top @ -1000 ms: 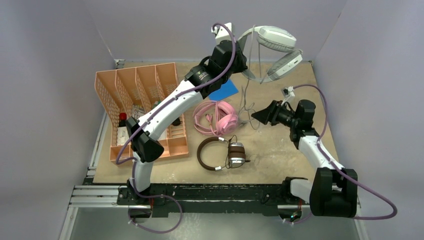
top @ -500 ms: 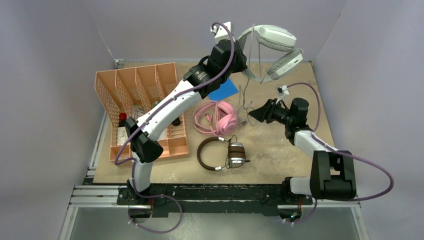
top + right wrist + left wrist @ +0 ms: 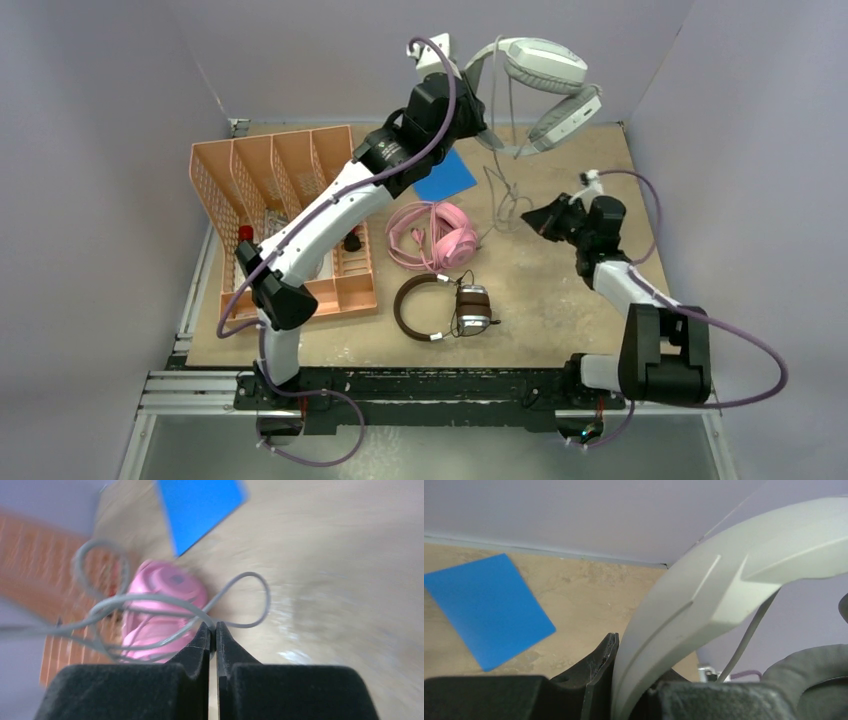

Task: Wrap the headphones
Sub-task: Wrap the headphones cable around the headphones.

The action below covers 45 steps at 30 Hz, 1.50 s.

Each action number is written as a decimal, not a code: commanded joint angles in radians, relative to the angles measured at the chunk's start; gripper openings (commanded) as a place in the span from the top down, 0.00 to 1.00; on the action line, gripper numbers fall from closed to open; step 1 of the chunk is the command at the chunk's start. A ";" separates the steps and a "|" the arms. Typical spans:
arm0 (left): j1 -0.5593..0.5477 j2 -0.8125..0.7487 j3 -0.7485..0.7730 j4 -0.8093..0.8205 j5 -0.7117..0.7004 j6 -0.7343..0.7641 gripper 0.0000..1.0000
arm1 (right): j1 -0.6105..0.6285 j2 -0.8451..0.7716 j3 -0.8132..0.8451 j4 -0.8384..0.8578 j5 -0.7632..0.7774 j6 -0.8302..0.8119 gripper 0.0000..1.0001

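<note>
The light-grey headset (image 3: 545, 85) hangs in the air above the far edge of the table (image 3: 570, 300). It is tipped on its side, with the crown of its band toward the left arm (image 3: 330, 205) and its two ear cups stacked toward the right wall, so its long axis runs roughly left to right. The left jaws are closed tight on the band (image 3: 659, 630). Of the headset, the left wrist view shows only that stretch of band, a thin grey lead and the edge of a dark ear cushion (image 3: 809, 675); the rest is cut off. The grey cable (image 3: 497, 185) drops from the headset in loose loops toward the right arm (image 3: 610, 275). The right jaws are pressed together, with the cable pinched at their tips where its strands cross (image 3: 212, 626). That view is smeared, and the cable's plug end cannot be made out. The pink headset (image 3: 435, 235) lies flat mid-table, band arc to the left and cups to the right. Its cable is hard to separate from the grey loops. Nearer the arms lies the brown-and-silver headset (image 3: 440, 305), band to the left and cup to the right, with its thin black cable barely visible. A blue card (image 3: 446, 180) lies beyond the pink one, and an orange file rack (image 3: 300, 160) stands at the left.
</note>
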 commanded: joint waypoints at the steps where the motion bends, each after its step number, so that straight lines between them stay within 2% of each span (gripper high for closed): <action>1: 0.021 -0.199 0.049 0.113 -0.157 0.035 1.00 | -0.149 -0.117 -0.010 -0.312 0.440 0.132 1.00; 4: 0.050 -0.260 0.076 0.097 -0.212 0.069 1.00 | -0.261 -0.159 -0.015 -0.443 0.616 0.178 1.00; 8: 0.062 -0.326 0.144 0.049 -0.274 0.135 1.00 | -0.434 -0.131 -0.031 -0.493 0.692 0.211 1.00; 11: 0.063 -0.384 0.156 0.045 -0.320 0.183 1.00 | -0.502 -0.097 -0.018 -0.524 0.768 0.213 1.00; 17: 0.061 -0.456 0.193 0.055 -0.420 0.295 1.00 | -0.537 -0.045 0.022 -0.526 0.909 0.155 1.00; 22: 0.061 -0.437 0.198 0.032 -0.418 0.308 1.00 | -0.544 -0.012 0.042 -0.559 1.067 0.123 1.00; 28: 0.061 -0.370 0.241 0.032 -0.446 0.331 1.00 | -0.615 -0.030 0.093 -0.575 0.978 0.102 1.00; 32: 0.062 -0.297 0.203 0.071 -0.283 0.234 1.00 | -0.610 -0.088 0.110 -0.570 0.851 -0.026 0.98; 36: 0.061 -0.152 0.293 0.033 -0.097 0.105 1.00 | -0.602 -0.165 0.115 -0.572 0.550 -0.122 0.78; 37: 0.061 -0.136 0.287 0.044 -0.065 0.081 1.00 | -0.591 -0.182 0.131 -0.595 0.473 -0.138 0.66; 39: 0.061 -0.125 0.261 0.074 -0.033 0.052 1.00 | -0.561 -0.217 0.145 -0.606 0.272 -0.180 0.52; 41: 0.061 -0.120 0.241 0.095 -0.018 0.047 1.00 | -0.499 -0.272 0.145 -0.610 0.198 -0.198 0.33; 42: 0.062 -0.117 0.239 0.093 -0.014 0.043 1.00 | -0.427 -0.292 0.155 -0.629 0.204 -0.210 0.26; 45: 0.061 -0.102 0.234 0.081 0.000 0.029 1.00 | -0.275 -0.311 0.208 -0.648 0.155 -0.281 0.20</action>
